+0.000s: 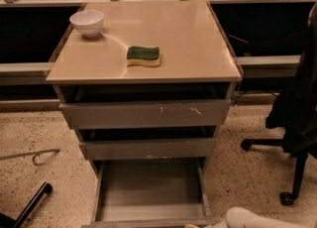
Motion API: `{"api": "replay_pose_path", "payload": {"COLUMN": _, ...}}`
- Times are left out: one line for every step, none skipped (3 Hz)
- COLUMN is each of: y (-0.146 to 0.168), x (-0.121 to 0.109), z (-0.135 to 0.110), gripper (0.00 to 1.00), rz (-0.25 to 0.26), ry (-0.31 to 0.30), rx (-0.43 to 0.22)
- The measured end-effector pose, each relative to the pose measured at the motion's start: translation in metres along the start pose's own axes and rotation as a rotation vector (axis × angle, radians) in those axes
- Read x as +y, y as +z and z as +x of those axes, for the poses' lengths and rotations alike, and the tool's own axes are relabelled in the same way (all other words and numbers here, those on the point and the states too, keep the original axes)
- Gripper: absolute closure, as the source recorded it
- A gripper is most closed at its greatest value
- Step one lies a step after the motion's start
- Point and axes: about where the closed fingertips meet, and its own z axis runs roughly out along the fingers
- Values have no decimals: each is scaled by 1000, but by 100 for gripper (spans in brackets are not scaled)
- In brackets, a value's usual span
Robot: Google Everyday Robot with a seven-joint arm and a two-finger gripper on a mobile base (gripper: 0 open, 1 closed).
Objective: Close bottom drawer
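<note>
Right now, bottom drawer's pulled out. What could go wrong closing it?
1. The bottom drawer has its front at the frame's lower edge; the gripper's tip just shows at the bottom edge, beside a white arm segment lower right, so an off-centre push might skew it.
2. The middle drawer front juts over it; the arm could strike that while following through.
3. A hard slam might jolt the bowl on the cabinet top.

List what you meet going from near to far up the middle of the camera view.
The gripper at the bottom edge, by the drawer's front lip → open bottom drawer → middle drawer front → scratched top drawer front → sponge → white bowl.
</note>
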Motion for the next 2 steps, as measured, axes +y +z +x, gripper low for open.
{"api": "replay_pose_path", "payload": {"y": 6, "x": 13, "z": 3, "gripper": 0, "rz": 30, "ry": -30, "rx": -41}}
{"api": "replay_pose_path", "payload": {"y": 24, "x": 9, "z": 10, "gripper": 0, "rz": 12, "ry": -49, "rx": -68}}
